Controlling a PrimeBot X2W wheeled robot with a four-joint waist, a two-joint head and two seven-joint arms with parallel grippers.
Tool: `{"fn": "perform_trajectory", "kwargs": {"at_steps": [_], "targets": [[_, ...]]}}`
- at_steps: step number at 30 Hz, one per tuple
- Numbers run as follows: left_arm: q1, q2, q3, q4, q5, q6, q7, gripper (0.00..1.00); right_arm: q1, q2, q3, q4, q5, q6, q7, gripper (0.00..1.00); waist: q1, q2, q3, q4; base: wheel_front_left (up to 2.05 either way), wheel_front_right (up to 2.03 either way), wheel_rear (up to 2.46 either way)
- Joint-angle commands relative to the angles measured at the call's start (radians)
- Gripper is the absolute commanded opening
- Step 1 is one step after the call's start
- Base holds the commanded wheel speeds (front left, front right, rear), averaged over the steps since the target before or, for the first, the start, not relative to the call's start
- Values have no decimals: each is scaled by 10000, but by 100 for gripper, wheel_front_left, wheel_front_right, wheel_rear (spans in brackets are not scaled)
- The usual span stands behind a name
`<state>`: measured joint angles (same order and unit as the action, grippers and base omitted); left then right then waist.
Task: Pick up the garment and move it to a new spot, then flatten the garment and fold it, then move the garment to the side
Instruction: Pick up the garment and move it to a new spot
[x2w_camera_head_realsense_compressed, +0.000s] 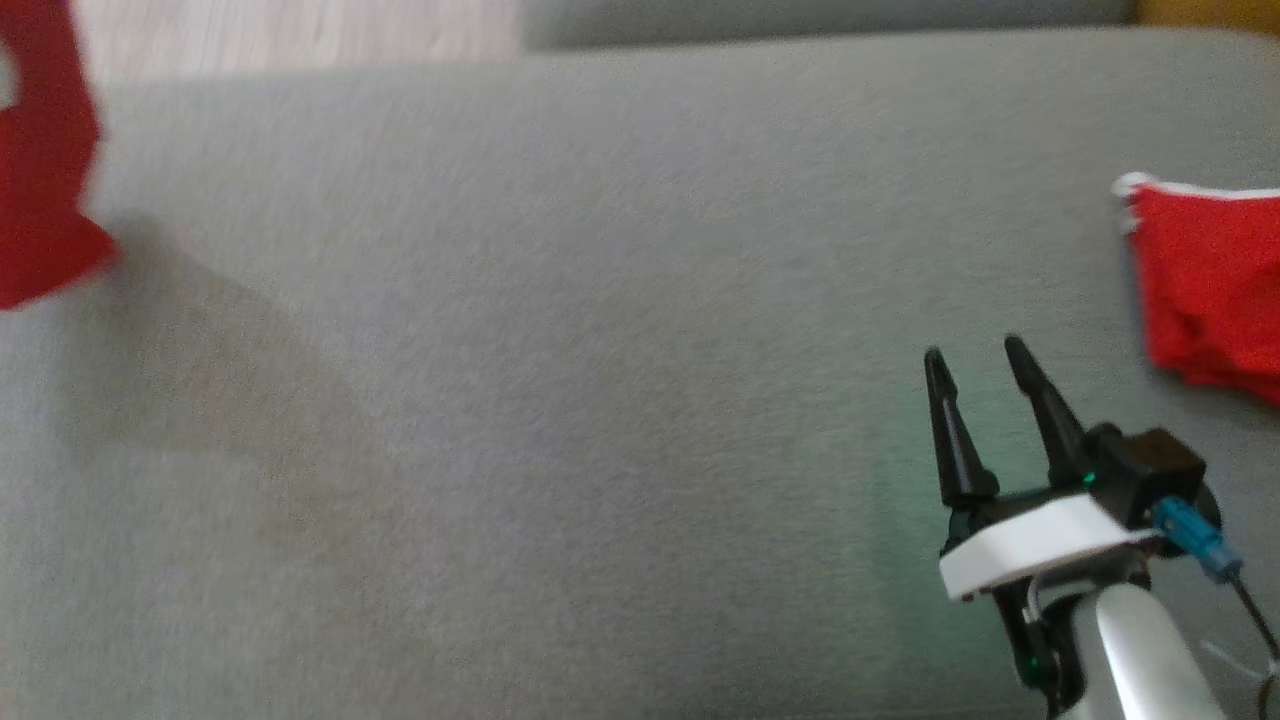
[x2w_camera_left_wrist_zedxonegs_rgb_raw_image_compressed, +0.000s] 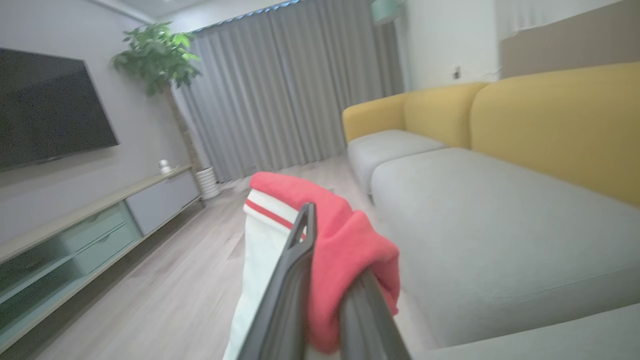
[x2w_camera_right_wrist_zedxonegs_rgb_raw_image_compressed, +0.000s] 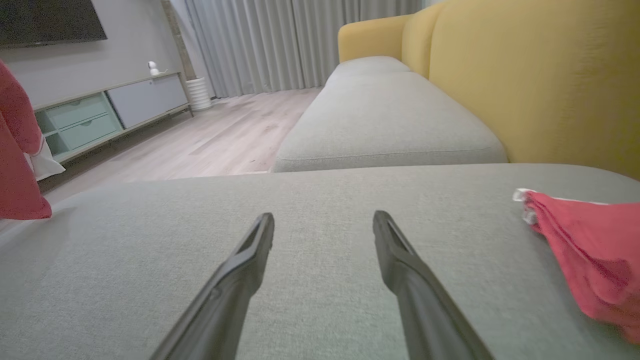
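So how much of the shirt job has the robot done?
Just the start. Done: the left gripper is shut on the garment, red with a white striped sleeve, bunched in its grip and held up off the grey cushion. In hand: carrying it to a new spot. Left: laying it flat, folding it, moving it aside. The right gripper is open and empty above the cushion, near another red cloth.

garment (x2w_camera_head_realsense_compressed: 40, 150): blurred and cut off by the picture's left edge, held up over the left end of the sofa seat (x2w_camera_head_realsense_compressed: 600, 350) | plain red cloth (x2w_camera_head_realsense_compressed: 1210, 290): cut off at the right edge, on the sofa seat's right end | left end effector (x2w_camera_left_wrist_zedxonegs_rgb_raw_image_compressed: 334, 240): one tip is hidden in garment folds
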<state>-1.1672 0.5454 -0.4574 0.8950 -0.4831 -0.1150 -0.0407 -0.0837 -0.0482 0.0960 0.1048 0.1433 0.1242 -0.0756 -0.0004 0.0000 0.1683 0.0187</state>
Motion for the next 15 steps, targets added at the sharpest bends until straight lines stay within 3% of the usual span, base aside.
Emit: {"fn": "perform_trajectory", "kwargs": {"at_steps": [1,10,15], "targets": [[-650,251,144,-518,17,-25,113,0,-141,-20,246,-228,105,65,-133,100,4,0,-1039,-898,0,0,0],[-662,-1450,-38,-3034,-753,372,1356,0,-224,-20,578,293,665,65,-563,100,4,0,-1343,-1697,0,0,0],[335,-1790,-79,-3940,-1088,735,1519,0,-407,-20,524,435,739,65,-764,100,4,0,-812,-1945,0,0,0]]}}
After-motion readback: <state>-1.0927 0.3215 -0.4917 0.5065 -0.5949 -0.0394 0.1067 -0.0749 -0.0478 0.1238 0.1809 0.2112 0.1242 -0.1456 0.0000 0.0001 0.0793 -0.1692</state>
